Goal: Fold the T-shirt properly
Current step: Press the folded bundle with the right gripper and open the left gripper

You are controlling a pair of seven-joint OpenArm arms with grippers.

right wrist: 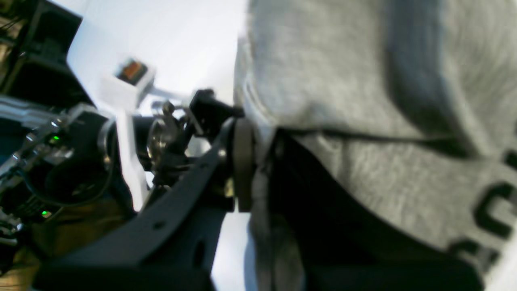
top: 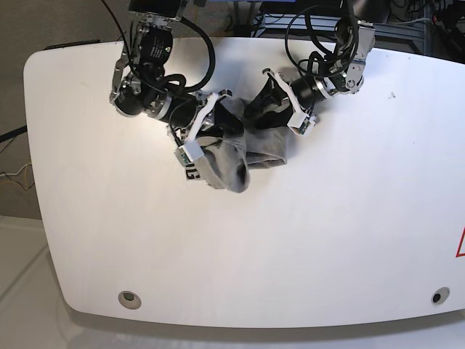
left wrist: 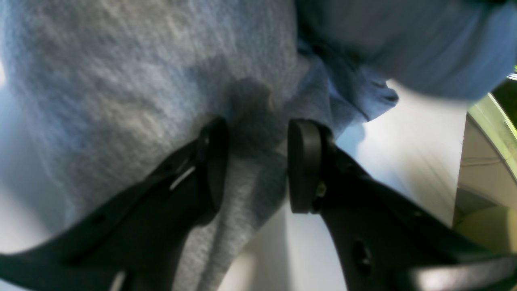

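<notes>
In the base view a white table point(top: 327, 240) with rounded corners fills most of the frame, round fittings point(top: 129, 299) at lower left and lower right; the crumpled grey T-shirt point(top: 267, 147) lies upper centre.

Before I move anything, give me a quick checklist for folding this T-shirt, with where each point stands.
1. T-shirt over the table: ok.
2. Right jaws closed on cloth: ok, a ridge is pinched.
3. Left jaws closed on cloth: not ok, they stand apart.
4. T-shirt lying smooth: not ok, it is bunched.
5. Lettering fully visible: not ok, only part shows.
6. Sleeves aligned: cannot tell.
</notes>
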